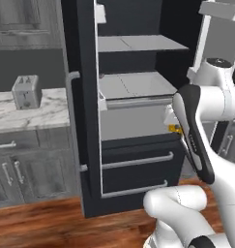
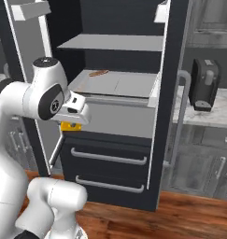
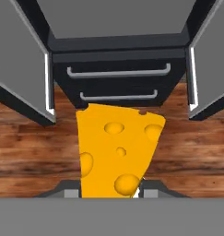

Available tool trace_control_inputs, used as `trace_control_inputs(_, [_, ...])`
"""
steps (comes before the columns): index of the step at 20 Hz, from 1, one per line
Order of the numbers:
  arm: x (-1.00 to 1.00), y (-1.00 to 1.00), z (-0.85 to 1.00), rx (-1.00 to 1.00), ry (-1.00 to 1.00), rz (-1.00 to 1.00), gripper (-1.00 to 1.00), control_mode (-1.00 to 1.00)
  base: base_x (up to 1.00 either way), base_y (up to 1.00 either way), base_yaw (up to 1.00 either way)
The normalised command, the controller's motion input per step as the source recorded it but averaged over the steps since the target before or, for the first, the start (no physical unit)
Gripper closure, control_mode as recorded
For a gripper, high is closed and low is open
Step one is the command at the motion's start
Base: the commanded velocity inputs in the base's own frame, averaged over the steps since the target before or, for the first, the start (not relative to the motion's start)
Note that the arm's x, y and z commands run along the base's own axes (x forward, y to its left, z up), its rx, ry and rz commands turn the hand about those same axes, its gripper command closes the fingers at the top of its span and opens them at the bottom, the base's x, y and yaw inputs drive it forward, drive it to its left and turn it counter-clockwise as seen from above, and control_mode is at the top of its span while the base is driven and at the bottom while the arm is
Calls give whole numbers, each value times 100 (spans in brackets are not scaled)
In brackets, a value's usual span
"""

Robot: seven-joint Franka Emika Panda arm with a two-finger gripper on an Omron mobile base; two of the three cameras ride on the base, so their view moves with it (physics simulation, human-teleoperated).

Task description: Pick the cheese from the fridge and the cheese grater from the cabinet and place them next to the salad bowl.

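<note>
Outside the open fridge (image 1: 138, 126), above the wood floor, the claw (image 3: 111, 191) is closed on the cheese (image 3: 117, 150); the grater and placement by the salad bowl remain undone.

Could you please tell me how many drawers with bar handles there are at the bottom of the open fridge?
2: the upper drawer sits just under the fridge shelves, and the lower drawer is directly beneath it, near the floor. The arm leaves their handles clear in the left base view.

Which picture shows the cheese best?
The hand view: the cheese is big and close there, holes plain, rising between the gripper fingertips. The left base view shows a yellow sliver beside the arm; the right base view shows a yellow bit under the hand.
</note>
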Motion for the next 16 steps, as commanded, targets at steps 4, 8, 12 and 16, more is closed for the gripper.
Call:
trace_control_inputs(4, [0, 0, 0, 0, 0, 0, 100, 100, -73, -8, 1])
trace_control_inputs(8, [0, 0, 0, 0, 0, 0, 100, 100, -51, -5, 41])
trace_control_inputs(12, [0, 0, 0, 0, 0, 0, 100, 100, -45, -4, 71])
trace_control_inputs(16, [0, 0, 0, 0, 0, 0, 100, 100, -36, -3, 79])
